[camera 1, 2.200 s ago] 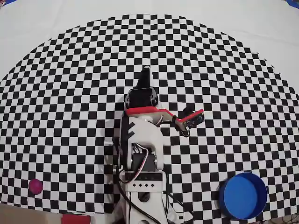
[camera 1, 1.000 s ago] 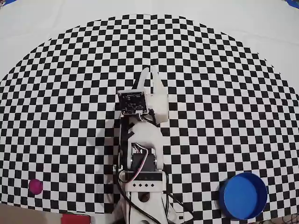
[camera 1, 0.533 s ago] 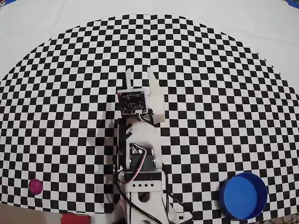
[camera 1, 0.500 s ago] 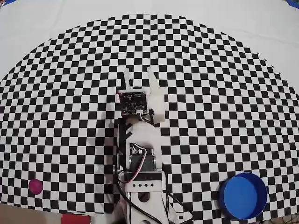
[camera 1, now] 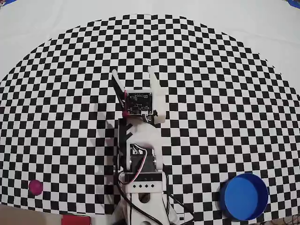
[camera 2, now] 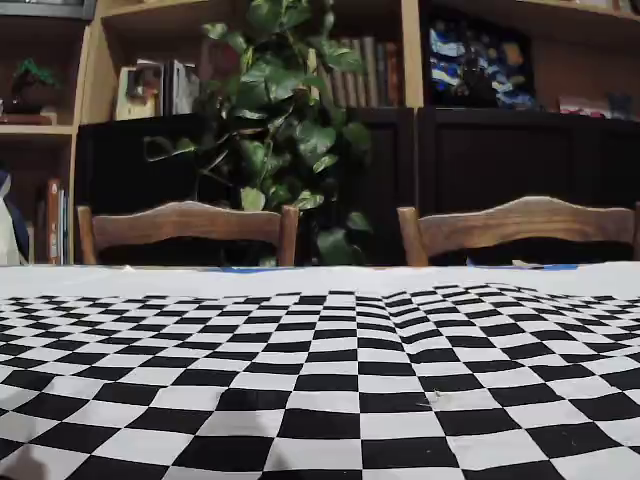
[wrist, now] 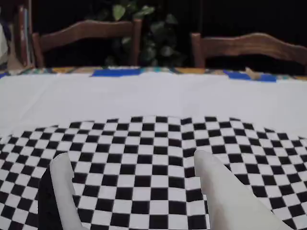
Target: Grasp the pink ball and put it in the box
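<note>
- the task is at its very start, judging by how things lie: the pink ball (camera 1: 35, 186) sits untouched on the checkered cloth (camera 1: 211, 84), near the cloth's lower-left corner in the overhead view, with nothing holding it.
- the box (camera 1: 244, 196), a round blue tub, rests near the lower-right corner of the cloth in the same view, and it looks empty.
- ball and box are well apart, with the arm's base (camera 1: 143, 192) at the bottom edge between them.
- the gripper (camera 1: 133, 78) points toward the far edge of the cloth, over its middle, away from both ball and box.
- its jaws are spread apart with only bare checker squares showing between them; the wrist view (wrist: 129, 165) confirms this, one pale finger at each lower corner and nothing pinched.
- the wrist view looks out over the cloth to wooden chairs (wrist: 86, 36) and a plant (wrist: 158, 28); neither ball nor box shows there.
- the fixed view shows only cloth, chairs and shelves (camera 2: 500, 50); the arm, ball and box are all outside it.
- still to do, in my judgement: swing toward the ball's corner, lower, close on it, carry it across to the box and release; none of this is done yet.
</note>
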